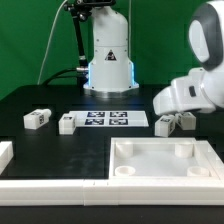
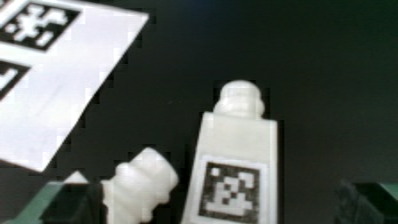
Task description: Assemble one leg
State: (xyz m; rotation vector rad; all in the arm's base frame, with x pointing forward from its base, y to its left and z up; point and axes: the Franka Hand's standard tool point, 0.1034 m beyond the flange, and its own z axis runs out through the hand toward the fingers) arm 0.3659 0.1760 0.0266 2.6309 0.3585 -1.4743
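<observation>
Two white legs lie side by side on the black table at the exterior view's right, one beside the other. My gripper hangs just above them. In the wrist view, a leg with a marker tag lies lengthwise between my dark fingertips. The second leg shows its ribbed end close beside the first leg. The gripper is open, with the jaws wide apart and touching neither leg. Two more legs lie at the exterior view's left, one farther out than the other.
The marker board lies in the middle of the table and also shows in the wrist view. The large white rimmed panel lies at the front right. Another white piece lies at the front left. The robot base stands behind.
</observation>
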